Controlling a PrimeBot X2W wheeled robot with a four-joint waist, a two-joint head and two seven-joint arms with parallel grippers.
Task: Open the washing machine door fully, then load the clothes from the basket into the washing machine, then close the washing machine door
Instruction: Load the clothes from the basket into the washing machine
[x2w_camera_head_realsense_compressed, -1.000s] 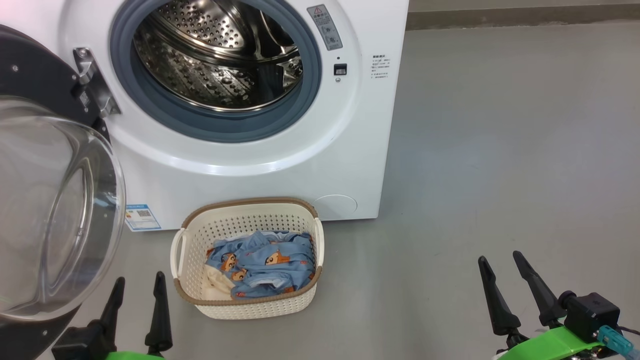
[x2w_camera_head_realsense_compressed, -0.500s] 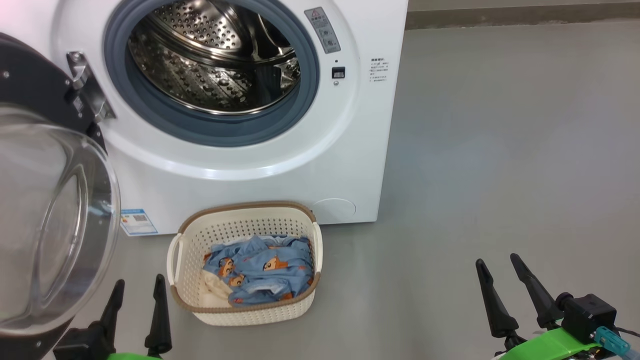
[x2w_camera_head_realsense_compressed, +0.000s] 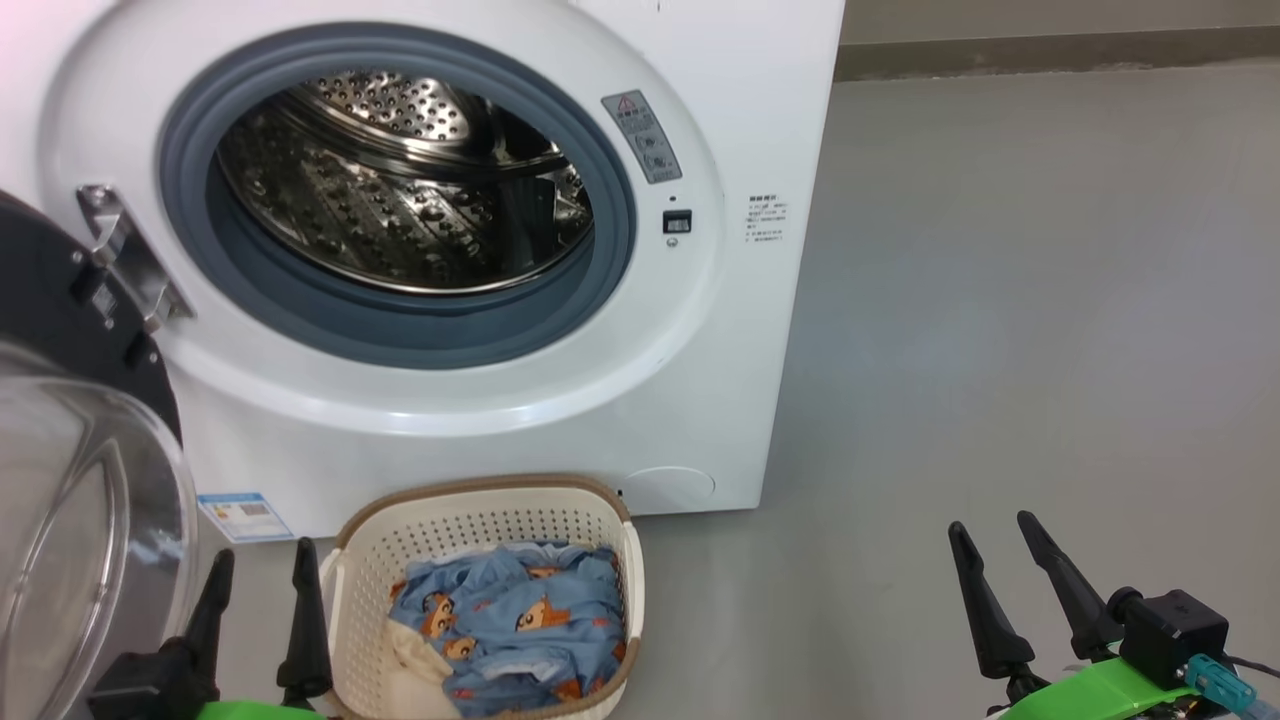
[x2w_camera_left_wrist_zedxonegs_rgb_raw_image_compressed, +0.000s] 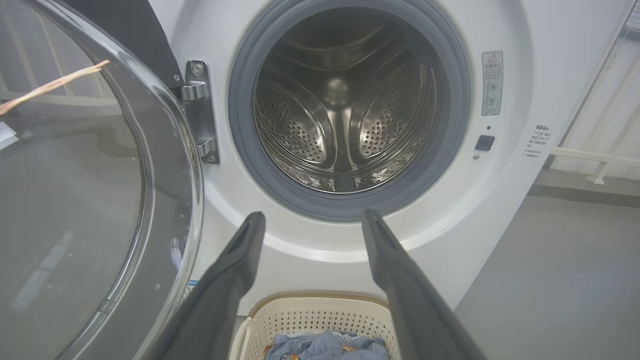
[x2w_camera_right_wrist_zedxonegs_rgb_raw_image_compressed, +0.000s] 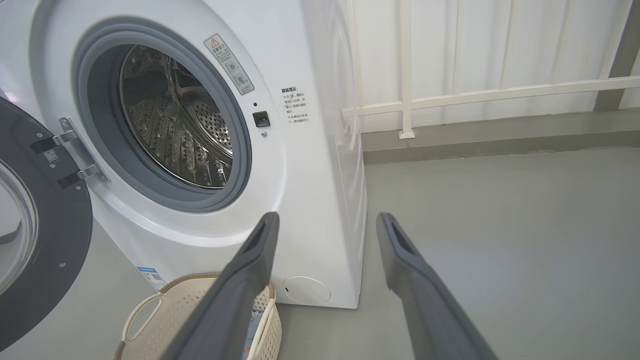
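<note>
Grey floor (x2w_camera_head_realsense_compressed: 1000, 300) stretches before the white washing machine (x2w_camera_head_realsense_compressed: 760, 380), whose door (x2w_camera_head_realsense_compressed: 70, 500) hangs swung wide on the left, leaving the steel drum (x2w_camera_head_realsense_compressed: 400, 220) exposed. Just in front of the machine stands the basket (x2w_camera_head_realsense_compressed: 480, 490). The clothes (x2w_camera_head_realsense_compressed: 520, 620) lie crumpled inside it, blue printed fabric over a cream piece at the front left. The left gripper (x2w_camera_head_realsense_compressed: 260, 552) hovers just beside the basket's left side, and the right gripper (x2w_camera_head_realsense_compressed: 990, 523) is well apart to the right. Both have their jaws spread and hold nothing. The clothes should be light, limp and easily bunched, so a pinch on a raised fold at the heap's middle would likely lift several layers. Trailing ends may snag on the rim.
</note>
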